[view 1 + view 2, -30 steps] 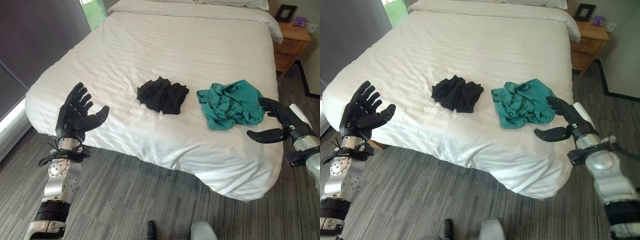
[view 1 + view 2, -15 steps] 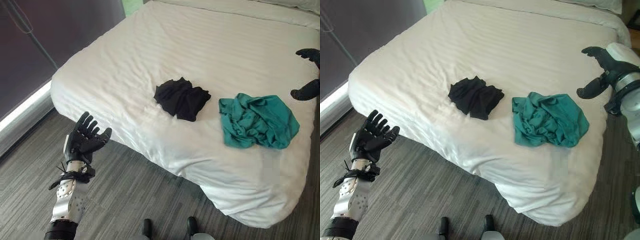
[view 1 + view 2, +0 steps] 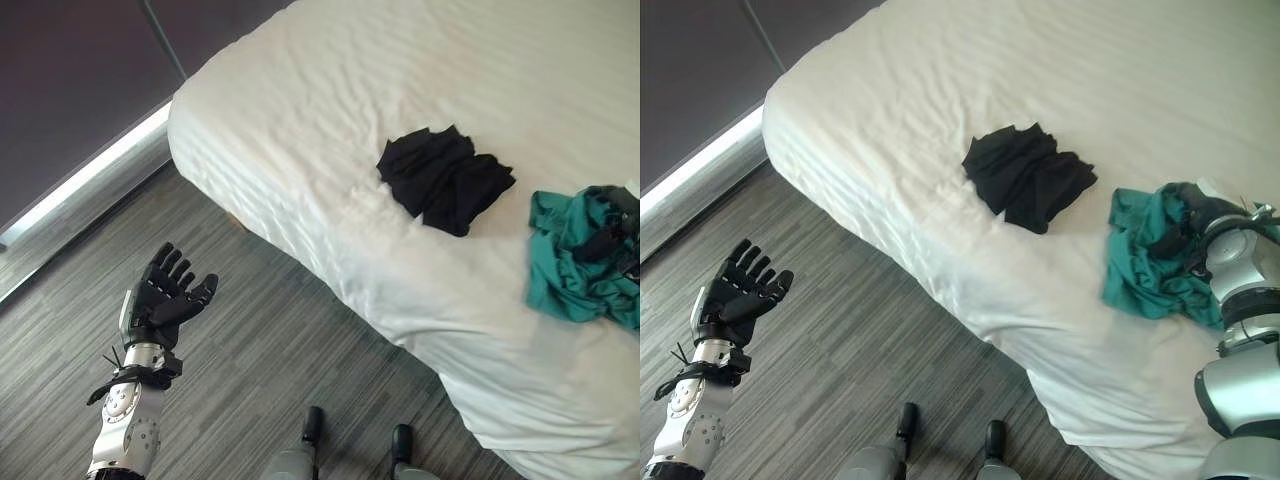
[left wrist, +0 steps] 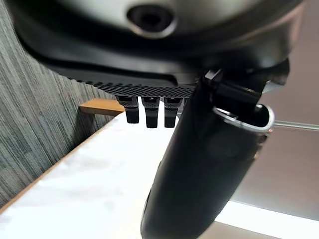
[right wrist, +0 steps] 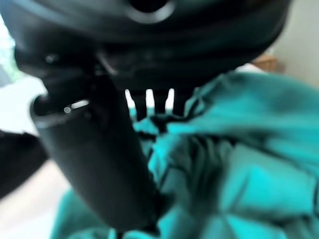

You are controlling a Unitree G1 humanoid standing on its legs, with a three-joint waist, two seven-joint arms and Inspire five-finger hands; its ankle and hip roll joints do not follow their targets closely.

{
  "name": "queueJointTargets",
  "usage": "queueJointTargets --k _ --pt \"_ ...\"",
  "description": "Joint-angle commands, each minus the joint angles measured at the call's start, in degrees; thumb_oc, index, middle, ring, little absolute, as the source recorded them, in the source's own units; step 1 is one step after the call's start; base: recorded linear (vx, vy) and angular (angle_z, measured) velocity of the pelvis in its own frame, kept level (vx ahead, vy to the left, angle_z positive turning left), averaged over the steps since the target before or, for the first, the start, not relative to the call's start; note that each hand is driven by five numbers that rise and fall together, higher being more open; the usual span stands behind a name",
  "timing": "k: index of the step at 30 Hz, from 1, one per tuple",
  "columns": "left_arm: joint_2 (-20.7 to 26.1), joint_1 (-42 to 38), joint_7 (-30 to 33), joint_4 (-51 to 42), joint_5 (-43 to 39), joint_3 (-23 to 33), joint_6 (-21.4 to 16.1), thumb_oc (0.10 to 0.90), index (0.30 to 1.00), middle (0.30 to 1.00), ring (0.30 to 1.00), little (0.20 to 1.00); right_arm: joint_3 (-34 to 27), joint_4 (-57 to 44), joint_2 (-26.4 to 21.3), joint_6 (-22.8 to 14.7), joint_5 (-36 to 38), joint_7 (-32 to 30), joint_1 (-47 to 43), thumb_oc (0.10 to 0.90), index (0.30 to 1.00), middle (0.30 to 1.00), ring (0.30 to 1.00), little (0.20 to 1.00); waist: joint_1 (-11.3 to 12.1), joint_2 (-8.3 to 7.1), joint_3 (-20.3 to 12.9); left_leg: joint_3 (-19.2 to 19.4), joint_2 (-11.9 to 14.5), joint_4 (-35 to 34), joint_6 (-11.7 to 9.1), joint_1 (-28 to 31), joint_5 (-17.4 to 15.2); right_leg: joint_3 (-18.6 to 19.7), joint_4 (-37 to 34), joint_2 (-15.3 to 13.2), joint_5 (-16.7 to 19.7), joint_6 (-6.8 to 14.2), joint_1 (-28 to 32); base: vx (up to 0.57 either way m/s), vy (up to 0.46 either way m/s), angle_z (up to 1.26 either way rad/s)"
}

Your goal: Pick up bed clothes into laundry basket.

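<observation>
A crumpled teal garment lies near the bed's front edge, and a black garment lies to its left on the white bed. My right hand rests on the teal garment's upper part. In the right wrist view its fingers reach straight into the teal garment, with the thumb pressed against the cloth. My left hand is raised over the floor to the left of the bed, palm up and fingers spread, holding nothing.
Grey striped carpet runs along the bed's near side. A dark wall with a bright strip along its foot stands at the left. The bed's corner points toward that wall.
The camera has swung, so the whole picture shifted. My right hand has come down from above the bed onto the teal garment. My left hand stays open over the floor.
</observation>
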Motion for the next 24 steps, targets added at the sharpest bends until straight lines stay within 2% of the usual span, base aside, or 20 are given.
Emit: queueJointTargets --k 1,2,4,5,7,9,10,11,14,17,20,22,23,24 --pt "2.8 -3.4 -1.6 -8.5 -1.9 6.8 -3.3 0.8 0.9 0.9 0.9 0.9 -0.9 6.4 -1.2 1.1 -3.7 1.5 0.8 0.8 0.9 0.9 0.9 0.9 0.4 -0.89 2.5 -1.0 -0.2 -0.3 -4.1 2.6 1.7 2.6 4.9 -2.7 -0.2 1.5 -3.6 -0.03 -0.039 0.07" --pt "3.0 -3.5 -1.6 -8.5 -1.9 6.6 -3.3 0.8 0.9 0.9 0.9 0.9 -1.5 6.2 -1.3 1.1 -3.8 1.4 1.4 0.8 0.9 0.9 0.9 0.9 0.6 -1.05 2.3 -1.1 -0.2 -0.3 -4.1 2.6 1.7 2.5 5.0 -2.8 -0.3 1.5 -3.6 0.0 -0.025 0.1" --pt "1.7 -3.8 -2.2 -7.4 -2.5 6.6 -2.8 0.8 0.9 0.9 0.9 0.9 -6.1 9.2 1.9 1.6 -6.7 4.6 12.0 0.8 0.9 0.9 0.9 0.9 0.7 0.63 2.9 -2.1 -0.4 -0.4 -4.6 1.8 2.5 1.7 5.3 -3.3 -0.8 1.4 -3.8 0.03 -0.044 0.18" --pt "-0.3 -4.0 -2.0 -5.6 -3.0 7.5 -2.8 0.8 0.9 0.9 0.9 0.9 -11.3 11.4 5.3 2.5 -7.9 6.6 21.6 0.8 0.9 0.9 0.9 0.9 0.1 2.02 3.1 -2.7 -0.6 -0.4 -4.8 1.8 3.0 1.1 5.2 -3.5 -1.3 1.1 -3.4 0.07 -0.041 0.37" --pt "-0.3 -4.3 -1.7 -5.2 -3.0 7.5 -2.9 0.8 0.9 0.9 0.9 0.9 -13.9 11.2 5.8 2.8 -7.9 6.7 24.9 0.8 0.9 0.9 0.9 0.9 0.1 2.19 2.9 -2.9 -0.6 -0.4 -4.8 2.1 3.0 0.8 4.9 -3.4 -1.5 1.1 -2.8 0.06 -0.022 0.44" --pt "-0.9 -4.8 -0.6 -4.2 -2.6 9.1 -3.2 0.8 0.9 0.9 0.9 0.9 -18.6 11.7 8.7 3.2 -8.5 7.3 33.8 0.8 0.9 0.9 0.9 0.9 -0.9 2.48 2.7 -2.8 -0.5 -0.4 -4.8 2.8 2.8 0.7 4.4 -3.2 -2.0 0.8 -1.5 0.08 -0.03 0.33" --pt "-1.1 -5.6 -0.3 -3.5 -2.4 9.8 -3.4 0.8 0.9 0.9 0.9 0.9 -19.9 11.7 10.3 3.2 -9.4 7.6 37.8 0.585 0.578 0.578 0.578 0.578 -1.5 2.49 2.5 -2.7 -0.4 -0.4 -4.9 3.3 2.8 0.8 4.3 -3.0 -2.2 0.7 -0.9 0.09 -0.023 0.17" --pt "-0.6 -6.3 0.2 -3.0 -1.9 10.0 -3.6 0.8 0.9 0.9 0.9 0.9 -20.4 11.0 10.8 3.2 -9.6 7.3 39.0 0.4 0.3 0.3 0.3 0.3 -2.0 2.38 2.3 -2.6 -0.4 -0.4 -4.8 3.7 2.7 0.9 4.2 -2.9 -2.4 0.6 -0.4 0.09 -0.025 0.13" --pt "1.3 -9.5 2.1 -1.4 -0.3 11.5 -4.5 0.8 0.9 0.9 0.9 0.9 -22.7 8.9 13.9 3.3 -10.6 6.5 47.3 0.4 0.3 0.3 0.3 0.3 -4.4 1.59 1.8 -2.1 -0.1 -0.2 -5.0 5.3 2.6 1.3 4.1 -2.5 -3.1 0.2 1.1 0.08 -0.033 0.06" --pt "5.1 -14.4 4.0 2.2 1.0 12.5 -5.4 0.8 0.9 0.9 0.9 0.9 -23.8 6.1 15.9 3.4 -13.5 6.1 55.4 0.4 0.3 0.3 0.3 0.3 -7.4 0.13 1.3 -1.1 0.4 1.1 -5.5 7.1 3.1 2.2 4.5 -1.8 -4.1 -0.3 2.5 0.07 -0.049 0.04" --pt "10.3 -19.2 4.4 9.0 0.6 12.6 -5.3 0.8 0.9 0.9 0.9 0.9 -25.1 5.0 16.2 3.3 -14.1 6.2 60.1 0.4 0.3 0.3 0.3 0.3 -10.0 -1.9 1.7 0.3 0.0 9.1 -6.9 5.8 4.9 3.8 5.4 -1.2 -4.2 -1.1 3.3 0.0 -0.054 -0.18" --pt "11.4 -20.6 4.3 10.3 0.3 11.9 -5.4 0.8 0.9 0.9 0.9 0.9 -25.1 4.8 16.6 3.4 -14.1 6.2 60.7 0.4 0.3 0.3 0.3 0.3 -10.2 -2.57 1.9 0.5 -0.2 11.0 -7.1 5.4 5.4 4.2 5.6 -1.2 -4.3 -1.3 3.5 0.0 -0.057 -0.19" --pt "16.3 -24.2 5.5 14.4 2.3 10.4 -4.7 0.8 0.9 0.9 0.9 0.9 -24.5 4.3 16.0 3.6 -14.0 6.3 61.0 0.4 0.3 0.3 0.3 0.3 -10.8 -4.24 2.0 -1.4 -1.6 16.9 -7.4 4.4 6.7 6.7 5.9 -0.7 -3.8 -1.8 3.9 0.02 -0.081 -0.14" --pt "18.7 -25.5 5.4 15.8 2.9 9.5 -4.3 0.8 0.9 0.9 0.9 0.9 -24.2 4.1 15.9 3.7 -13.8 6.4 60.6 0.4 0.3 0.3 0.3 0.3 -10.4 -5.09 2.0 -2.7 -2.4 19.2 -7.1 3.6 6.6 8.0 6.1 -0.5 -3.6 -1.9 3.9 0.04 -0.096 -0.23"
